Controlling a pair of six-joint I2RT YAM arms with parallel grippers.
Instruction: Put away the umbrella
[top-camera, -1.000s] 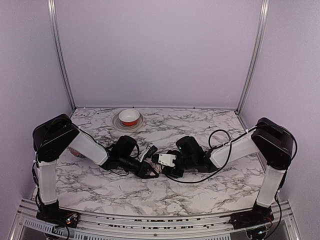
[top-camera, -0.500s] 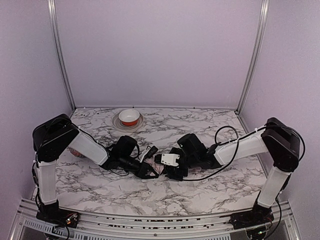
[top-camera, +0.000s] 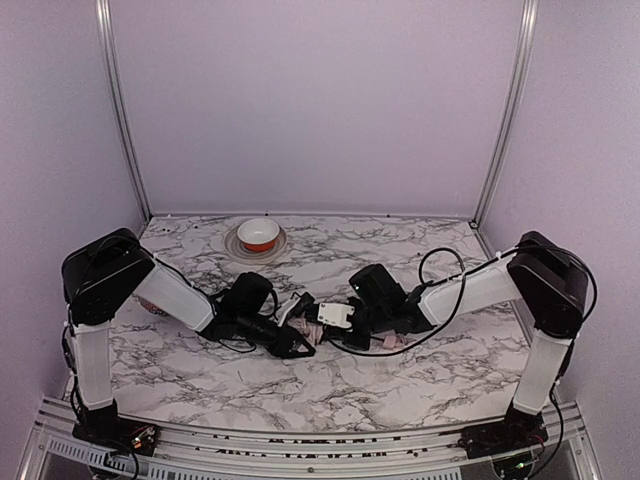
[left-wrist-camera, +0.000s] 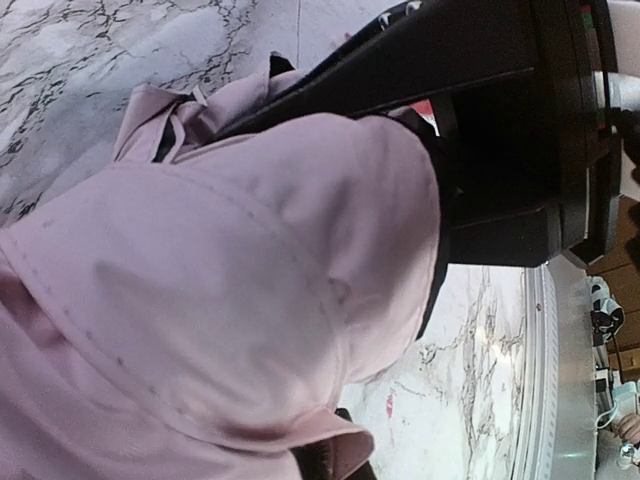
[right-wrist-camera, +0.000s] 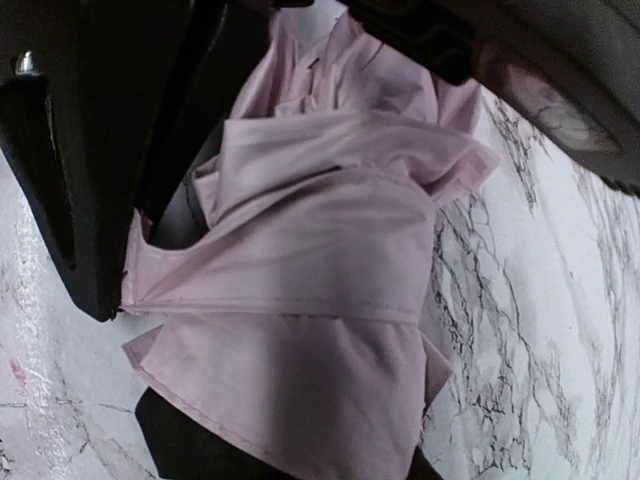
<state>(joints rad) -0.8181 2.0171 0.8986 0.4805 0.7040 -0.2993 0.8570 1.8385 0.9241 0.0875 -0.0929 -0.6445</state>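
Note:
The umbrella (top-camera: 303, 321) lies bunched in the middle of the marble table, mostly hidden under both grippers. Its pale pink fabric (left-wrist-camera: 200, 280) fills the left wrist view, with a black lining edge showing. My left gripper (top-camera: 297, 340) is shut on the umbrella from the left, its fingers buried in cloth. My right gripper (top-camera: 334, 324) meets it from the right, shut on a fold of the pink fabric (right-wrist-camera: 320, 270). A pink bit (top-camera: 388, 342) shows under the right arm. The shaft, handle knob and strap are hidden.
A red and white bowl (top-camera: 259, 233) sits on a plate (top-camera: 236, 246) at the back left. A small reddish thing (top-camera: 152, 304) peeks out behind the left arm. Purple walls close three sides; a metal rail (top-camera: 300, 440) runs along the near edge.
My right gripper has moved left, up against the left gripper, and its jaws have closed on the pink fabric. The left gripper has stayed put, still shut.

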